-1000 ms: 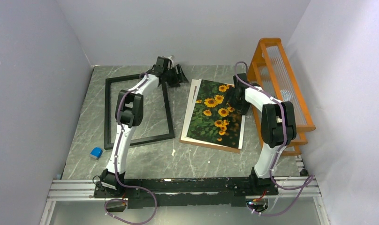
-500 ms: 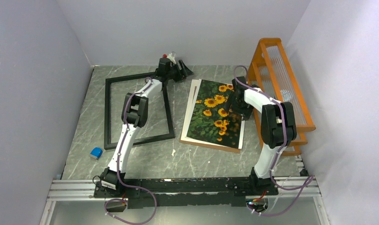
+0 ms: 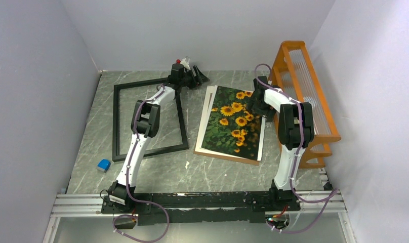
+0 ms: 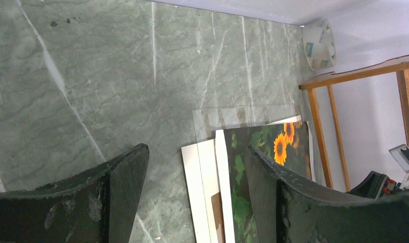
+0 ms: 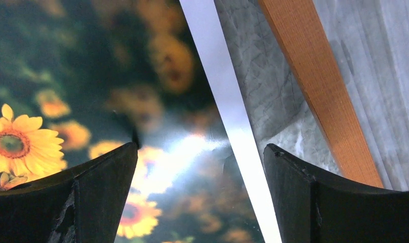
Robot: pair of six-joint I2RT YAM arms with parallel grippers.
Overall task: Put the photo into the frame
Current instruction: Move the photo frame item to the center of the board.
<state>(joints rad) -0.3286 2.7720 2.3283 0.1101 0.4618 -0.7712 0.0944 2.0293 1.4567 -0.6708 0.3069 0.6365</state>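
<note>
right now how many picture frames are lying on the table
1: the thin black rectangular picture frame lies flat on the left side of the grey marbled table, left of the sunflower photo print. No other seems hidden.

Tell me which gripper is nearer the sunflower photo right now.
Right. The right gripper sits open directly over the photo's right edge, beside the orange rack. The left gripper is off the photo, past its far left corner, near the frame's far right corner.
</note>
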